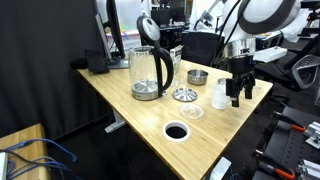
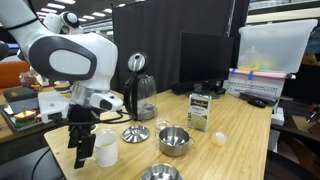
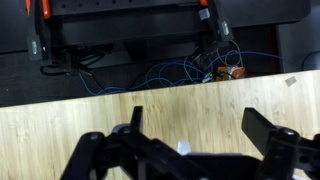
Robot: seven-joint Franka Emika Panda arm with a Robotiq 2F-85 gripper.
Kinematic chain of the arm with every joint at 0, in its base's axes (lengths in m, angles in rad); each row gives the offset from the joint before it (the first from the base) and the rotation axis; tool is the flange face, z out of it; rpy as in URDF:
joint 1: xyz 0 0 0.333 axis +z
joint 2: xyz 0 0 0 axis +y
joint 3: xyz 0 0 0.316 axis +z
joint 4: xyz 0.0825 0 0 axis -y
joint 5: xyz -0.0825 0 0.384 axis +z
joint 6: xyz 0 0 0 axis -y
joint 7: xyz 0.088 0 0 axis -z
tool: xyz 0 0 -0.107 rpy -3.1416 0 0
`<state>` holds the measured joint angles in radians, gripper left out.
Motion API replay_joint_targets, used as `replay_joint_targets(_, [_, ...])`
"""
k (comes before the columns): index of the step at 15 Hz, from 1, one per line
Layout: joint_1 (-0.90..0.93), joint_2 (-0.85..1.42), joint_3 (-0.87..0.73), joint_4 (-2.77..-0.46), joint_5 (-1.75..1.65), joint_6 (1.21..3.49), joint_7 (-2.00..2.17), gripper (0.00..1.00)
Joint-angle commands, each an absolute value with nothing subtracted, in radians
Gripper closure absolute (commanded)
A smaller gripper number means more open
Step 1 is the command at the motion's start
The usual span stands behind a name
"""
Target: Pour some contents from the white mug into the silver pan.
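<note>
Evidently poised at three o'clock of small white ceramic mug (image 1: 220, 95) with black gripper (image 1: 236, 98), fingers spread wide and empty, lined up for grasping.

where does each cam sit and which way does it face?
Exterior view: above a table corner, facing kettle and white mug; arm and pincer show.
Exterior view: low by the table, facing monitor; arm fills left.
Wrist view: on wrist, looking past table edge at floor cables; open pincer shows.
Shared: both exterior views hold white mug, kettle, pincer.
</note>
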<state>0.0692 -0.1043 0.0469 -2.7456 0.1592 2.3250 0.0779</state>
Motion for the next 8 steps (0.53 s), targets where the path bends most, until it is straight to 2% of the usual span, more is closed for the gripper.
replay_joint_targets(1, [0.064,-0.048,0.048,-2.714,0.151,2.351,0.060,0.00])
replay_joint_targets(2, [0.065,-0.038,0.048,-2.708,0.154,2.353,0.057,0.01])
replay_joint_targets(3, [0.065,-0.028,0.048,-2.701,0.157,2.356,0.056,0.22])
replay_joint_targets(8, [0.055,0.017,0.040,-2.656,0.146,2.370,0.066,0.42])
